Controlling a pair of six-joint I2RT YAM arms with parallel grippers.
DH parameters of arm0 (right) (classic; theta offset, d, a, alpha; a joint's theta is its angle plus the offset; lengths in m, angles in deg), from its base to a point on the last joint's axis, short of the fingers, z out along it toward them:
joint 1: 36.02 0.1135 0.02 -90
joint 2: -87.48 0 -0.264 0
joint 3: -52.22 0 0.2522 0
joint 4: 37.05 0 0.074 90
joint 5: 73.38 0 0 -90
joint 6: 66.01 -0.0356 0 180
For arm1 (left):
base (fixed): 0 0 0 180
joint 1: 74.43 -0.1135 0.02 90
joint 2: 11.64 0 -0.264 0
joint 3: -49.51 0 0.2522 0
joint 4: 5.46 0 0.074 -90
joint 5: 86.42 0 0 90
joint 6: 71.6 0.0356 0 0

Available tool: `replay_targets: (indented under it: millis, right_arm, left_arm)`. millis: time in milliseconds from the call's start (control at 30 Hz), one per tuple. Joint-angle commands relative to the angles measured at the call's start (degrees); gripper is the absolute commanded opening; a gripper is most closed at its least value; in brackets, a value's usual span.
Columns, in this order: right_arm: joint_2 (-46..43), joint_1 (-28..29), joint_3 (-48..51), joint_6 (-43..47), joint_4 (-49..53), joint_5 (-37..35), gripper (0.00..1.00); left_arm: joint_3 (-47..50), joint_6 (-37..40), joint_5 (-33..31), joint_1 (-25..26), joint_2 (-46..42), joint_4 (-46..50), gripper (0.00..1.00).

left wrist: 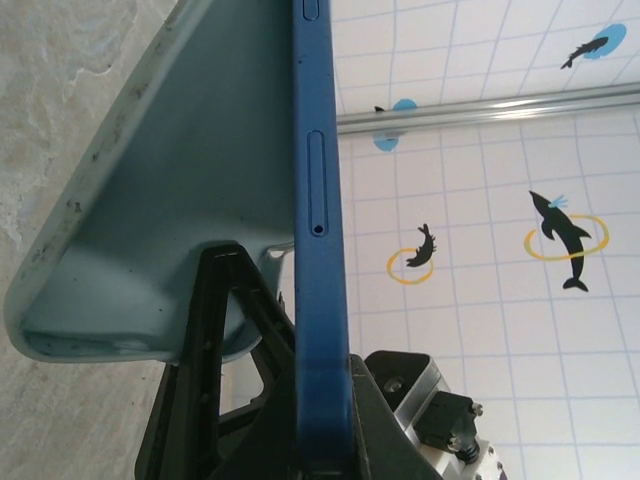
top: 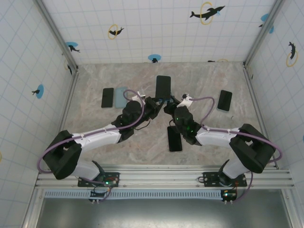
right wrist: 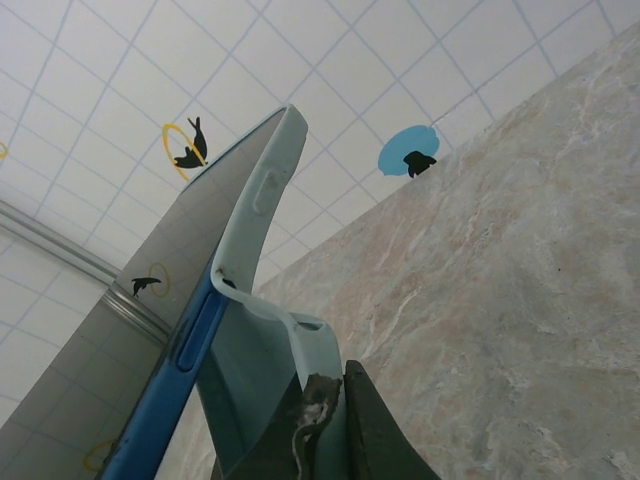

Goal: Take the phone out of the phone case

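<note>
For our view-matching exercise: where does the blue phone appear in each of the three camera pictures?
Top external: phone upper centre, dark screen facing the camera.
Left wrist: its blue edge runs vertically through the centre.
Right wrist: its blue edge slants up from lower left, beside the pale blue case.
Shared landmark: marbled table, seen in all three.

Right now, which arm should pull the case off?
Right. The right claw pinches the peeled-back edge of the pale blue rubber case, which stands away from the dark blue phone; the left claw just clamps the phone's edge.
</note>
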Motion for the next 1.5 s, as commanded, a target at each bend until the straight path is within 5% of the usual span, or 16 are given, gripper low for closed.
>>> replay_targets:
  millis: [0, 433, 833, 1233, 1467]
  right_arm:
    - [-2.0, -3.7, 1.9, 1.8, 2.2, -10.0, 0.0]
    - [2.5, 1.8, 1.2, 7.2, -12.1, -8.0, 0.0]
    - [6.7, 2.8, -1.0, 9.7, -11.8, -11.5, 0.0]
    - [5.2, -0.2, 1.3, 13.0, -4.2, -19.2, 0.0]
    - [4.2, -1.4, 3.4, 11.4, -4.4, -17.5, 0.0]
  left_arm:
    - [-1.4, 5.6, -4.2, -2.3, -4.3, 0.1, 0.0]
    - [-6.8, 3.4, -0.9, -0.9, 2.9, -5.4, 0.0]
    - [-11.2, 1.5, 1.4, 1.3, 7.0, -7.6, 0.0]
    - [-10.2, 5.3, -0.2, 0.7, 0.7, -0.4, 0.0]
    - [-8.6, 4.7, -0.5, -1.0, -1.8, -0.4, 0.0]
